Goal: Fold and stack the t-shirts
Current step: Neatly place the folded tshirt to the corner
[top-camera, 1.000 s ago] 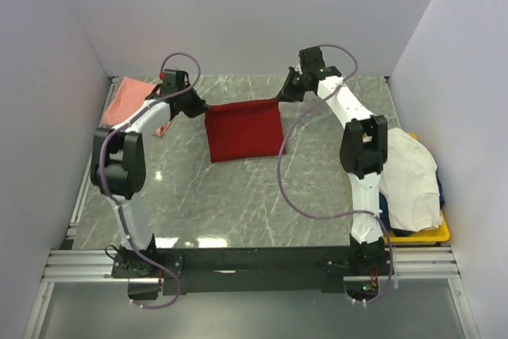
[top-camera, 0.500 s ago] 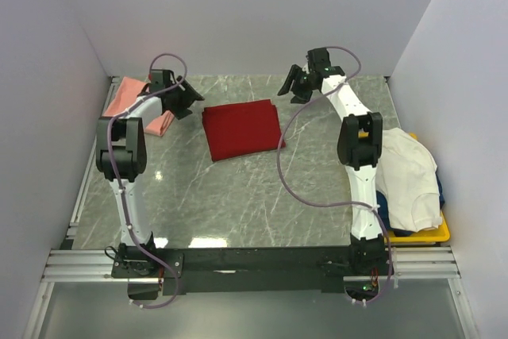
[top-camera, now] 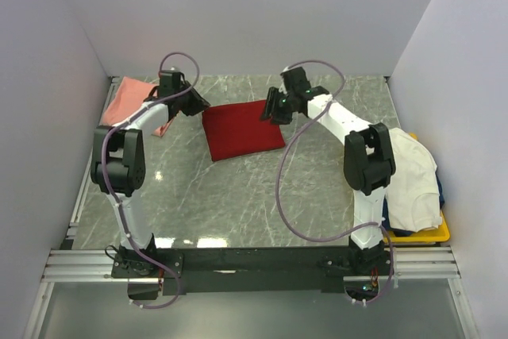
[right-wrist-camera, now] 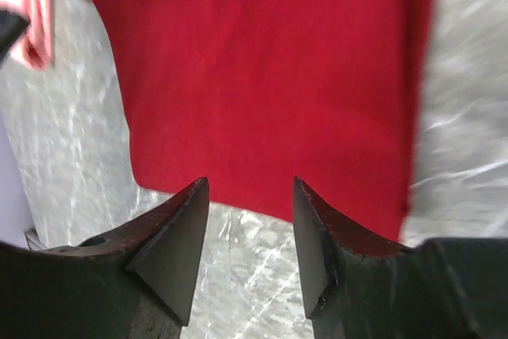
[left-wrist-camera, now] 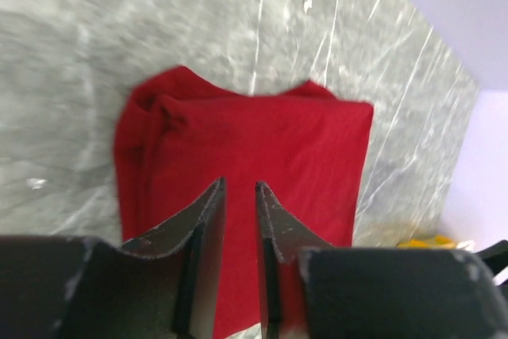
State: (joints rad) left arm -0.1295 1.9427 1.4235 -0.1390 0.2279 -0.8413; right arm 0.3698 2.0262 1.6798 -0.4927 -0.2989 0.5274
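The deep red t-shirt (top-camera: 242,131) lies folded flat on the marble table at the back middle; it also fills the left wrist view (left-wrist-camera: 254,148) and the right wrist view (right-wrist-camera: 270,77). My left gripper (top-camera: 197,105) hovers at its left edge, its jaws (left-wrist-camera: 239,186) a narrow gap apart with only the cloth below showing between them. Over the shirt's right edge my right gripper (top-camera: 270,110) stands half open (right-wrist-camera: 251,184) and holds nothing. The salmon pink t-shirt (top-camera: 131,99) lies at the back left. At the right lies the cream white t-shirt (top-camera: 409,176).
A yellow tray (top-camera: 432,233) sits under the cream shirt at the right edge, with some dark blue cloth beside it. White walls close in the table on three sides. A strip of the pink shirt (right-wrist-camera: 36,13) shows in the right wrist view.
Both grippers let go of the red shirt, which dropped flat. They pulled outward, then came back over its edges. The left jaws have narrowed again.
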